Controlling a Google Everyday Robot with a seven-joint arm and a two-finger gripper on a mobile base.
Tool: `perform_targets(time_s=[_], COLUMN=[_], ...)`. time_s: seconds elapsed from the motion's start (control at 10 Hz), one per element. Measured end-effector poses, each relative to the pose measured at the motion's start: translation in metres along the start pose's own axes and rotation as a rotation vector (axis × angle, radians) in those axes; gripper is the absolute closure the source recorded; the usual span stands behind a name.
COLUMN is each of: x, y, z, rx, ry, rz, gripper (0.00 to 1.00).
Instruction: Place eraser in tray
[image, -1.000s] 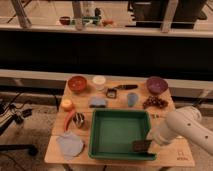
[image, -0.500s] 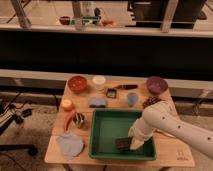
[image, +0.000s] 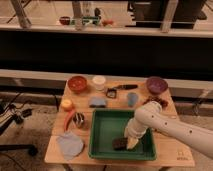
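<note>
Since the earlier frames the arm has swung left from the tray's right rim to reach down inside it, carrying the eraser with it.

At the surface's near left corner lies a grey-blue cloth. Behind it are a red-orange pepper-like thing and a striped ball, then a yellow fruit near the left edge. Toward the far left corner stands a red bowl, with a white cup just right of it. A blue sponge sits near the middle, just behind the tray.

The tray fills the near middle. The eraser lies low in its near middle part, on or just above the floor, its long axis roughly left to right along the near wall. The jaws are at the eraser's right end, so it extends left from them. I cannot tell how far the jaws are parted or whether they grip it; contact with the floor is also unclear. My judgement is that the coming move turns on letting go and lifting clear without dragging the eraser rightward.

Behind the tray lie a black-handled tool and a blue cup; a purple bowl stands at the far right corner, with dark grapes just in front.

Beyond the surface runs a dark bench, with a brighter counter holding small things at the top.
</note>
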Motion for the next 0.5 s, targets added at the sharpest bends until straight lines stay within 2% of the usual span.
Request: perform_targets(time_s=[0.5], x=[0.0019], y=[0.0011], z=[0.0007], rx=[-0.002], ry=[0.002], rz=[0.002], gripper=[0.32])
